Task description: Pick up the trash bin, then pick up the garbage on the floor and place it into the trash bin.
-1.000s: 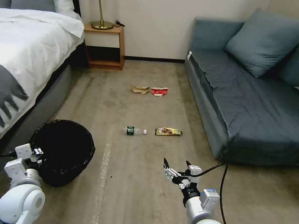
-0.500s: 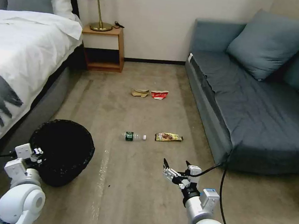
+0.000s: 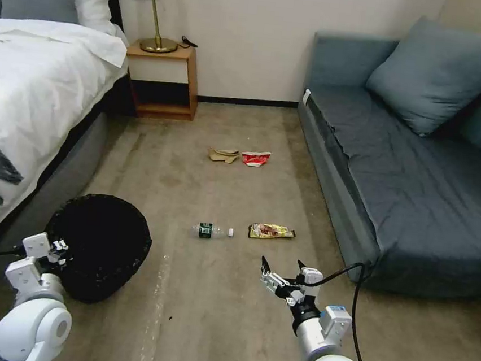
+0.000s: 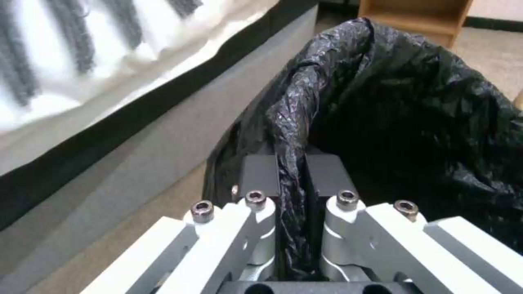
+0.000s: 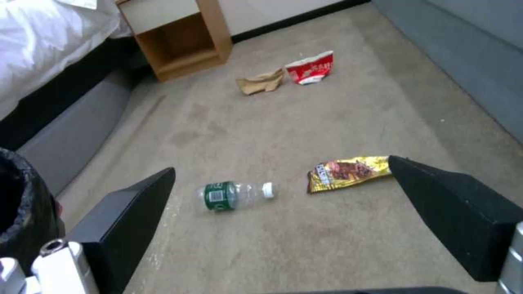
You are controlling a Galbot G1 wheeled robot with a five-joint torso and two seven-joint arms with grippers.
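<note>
An open strip of carpet runs between the bed (image 3: 28, 92) and the sofa (image 3: 410, 180), and every item lies on it. The trash bin (image 3: 101, 244) sits close to the bed's side; the left gripper (image 3: 59, 247) is clamped on its bag-lined rim. Toward the sofa from the bin lie the bottle (image 3: 212, 231) and, just beside it, the snack wrapper (image 3: 271, 231). The right gripper (image 3: 281, 271) hovers near them, jaws wide and empty. The brown paper (image 3: 223, 155) and red-white cup (image 3: 255, 158) lie farther off.

Bare carpet (image 3: 222, 315) lies open at lower centre, hemmed by the bed (image 3: 27, 103) at left, the sofa (image 3: 416, 180) at right, the bin (image 3: 101, 246) lower left.
</note>
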